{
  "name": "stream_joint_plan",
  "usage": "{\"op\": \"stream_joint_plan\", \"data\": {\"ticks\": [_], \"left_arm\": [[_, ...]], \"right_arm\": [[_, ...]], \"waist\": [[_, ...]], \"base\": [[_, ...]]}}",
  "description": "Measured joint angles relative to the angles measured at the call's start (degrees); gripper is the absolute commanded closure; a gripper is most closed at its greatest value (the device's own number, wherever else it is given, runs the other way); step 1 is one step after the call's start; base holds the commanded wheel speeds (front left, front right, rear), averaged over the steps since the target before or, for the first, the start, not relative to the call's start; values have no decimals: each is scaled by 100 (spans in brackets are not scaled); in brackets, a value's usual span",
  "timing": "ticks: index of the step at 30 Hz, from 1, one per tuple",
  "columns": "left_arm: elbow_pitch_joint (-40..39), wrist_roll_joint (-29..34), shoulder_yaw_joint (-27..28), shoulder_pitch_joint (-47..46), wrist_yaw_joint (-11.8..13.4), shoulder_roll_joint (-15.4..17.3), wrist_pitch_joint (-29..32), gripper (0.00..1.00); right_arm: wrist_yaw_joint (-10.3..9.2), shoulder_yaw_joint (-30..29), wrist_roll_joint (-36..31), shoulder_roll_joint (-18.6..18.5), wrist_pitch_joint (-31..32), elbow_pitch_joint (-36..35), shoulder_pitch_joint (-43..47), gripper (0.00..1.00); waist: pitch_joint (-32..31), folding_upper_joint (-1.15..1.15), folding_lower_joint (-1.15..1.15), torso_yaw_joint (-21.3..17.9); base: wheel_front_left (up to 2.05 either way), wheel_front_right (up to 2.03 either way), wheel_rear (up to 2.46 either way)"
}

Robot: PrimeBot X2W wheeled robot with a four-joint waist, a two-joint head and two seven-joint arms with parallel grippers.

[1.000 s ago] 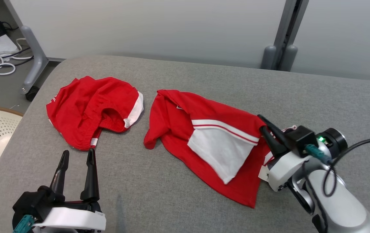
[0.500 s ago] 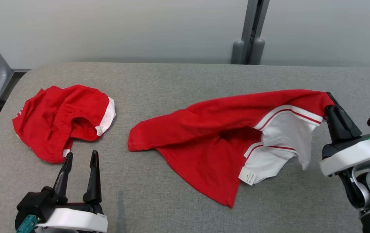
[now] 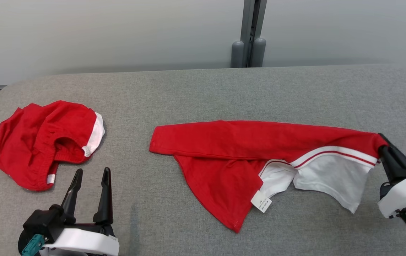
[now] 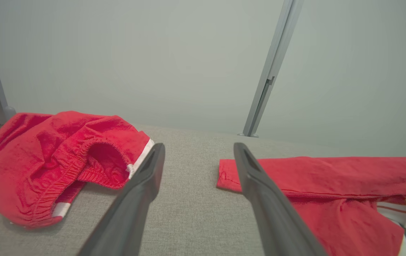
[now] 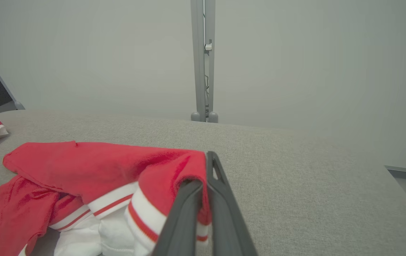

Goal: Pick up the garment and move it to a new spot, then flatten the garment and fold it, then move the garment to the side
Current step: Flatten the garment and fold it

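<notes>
The garment is a red piece with white panels and a red-striped white band, stretched out across the middle and right of the grey table. My right gripper is shut on its right end, at the table's right side. The right wrist view shows the red and white cloth pinched between the two dark fingers. My left gripper stands open near the front left, with nothing between its fingers. The garment's left end lies just right of it.
A second red garment with an elastic waistband lies bunched at the table's left end, also seen as a red heap in the left wrist view. A grey post stands behind the table against a pale wall.
My right gripper has pulled the garment to the right and drawn it out long and low on the table. The head camera has swung right, so the scene shifted left.
</notes>
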Motion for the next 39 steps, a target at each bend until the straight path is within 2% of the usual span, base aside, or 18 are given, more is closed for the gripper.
{"op": "stream_joint_plan", "data": {"ticks": [7, 8, 10, 11, 21, 24, 25, 26, 27, 28, 32, 35, 39], "left_arm": [[60, 43, -51, -110, -43, -1, 0, 0], [63, 44, -63, -125, -55, -2, 0, 0], [65, 44, -85, -202, -58, 0, 0, 0], [62, 44, -98, -252, -63, 2, 0, 0], [159, 40, -155, -506, -108, 1, 0, 0], [178, 23, -143, -564, -112, 3, 0, 0], [188, 18, -138, -564, -113, 1, 0, 0], [203, 18, -131, -564, -113, 1, 0, 0], [212, 18, -122, -564, -113, 3, 0, 0], [215, 18, -124, -565, -113, 2, 0, 0], [245, 7, -102, -560, -125, 1, 0, 0], [254, 1, -69, -531, -130, 2, 0, 0], [261, 2, -19, -438, -131, -1, 0, 0]], "right_arm": [[0, 327, 65, 183, 307, 236, -180, 100], [0, 360, 88, 194, 298, 278, -299, 98], [0, 408, 96, 202, 233, 449, -528, 88], [0, 417, 108, 205, 179, 556, -639, 87], [0, 554, -140, 32, -503, 2227, -1597, 90], [0, 594, -177, 69, -739, 2613, -1827, 86], [0, 617, -177, 94, -792, 2715, -1883, 78], [0, 666, -176, 121, -834, 2828, -1928, 65], [0, 747, -174, 145, -853, 2953, -1959, 46], [0, 809, -169, 170, -860, 3065, -1974, 0], [0, 925, -178, 176, -928, 3474, -2005, 0], [0, 987, -475, 120, -964, 3771, -2039, 0], [0, 825, -668, 141, -979, 3973, -2079, 0]], "waist": [[117, 0, 0, -115], [144, 0, 0, -117], [212, 0, 0, -103], [252, 0, 0, -88], [660, 0, 0, 323], [743, 0, 0, 431], [757, 0, 0, 452], [761, 0, 0, 463], [750, 0, 0, 463], [731, 0, 0, 458], [617, 0, 0, 398], [528, 0, 0, 308], [415, 0, 0, 156]], "base": [[0, 0, 0], [0, 0, 0], [0, 0, 0], [0, 0, 0], [0, 0, 0], [0, 0, 0], [0, 0, 0], [0, 0, 0], [0, 0, 0], [0, 0, 0], [0, 0, 0], [0, 0, 0], [0, 0, 0]]}}
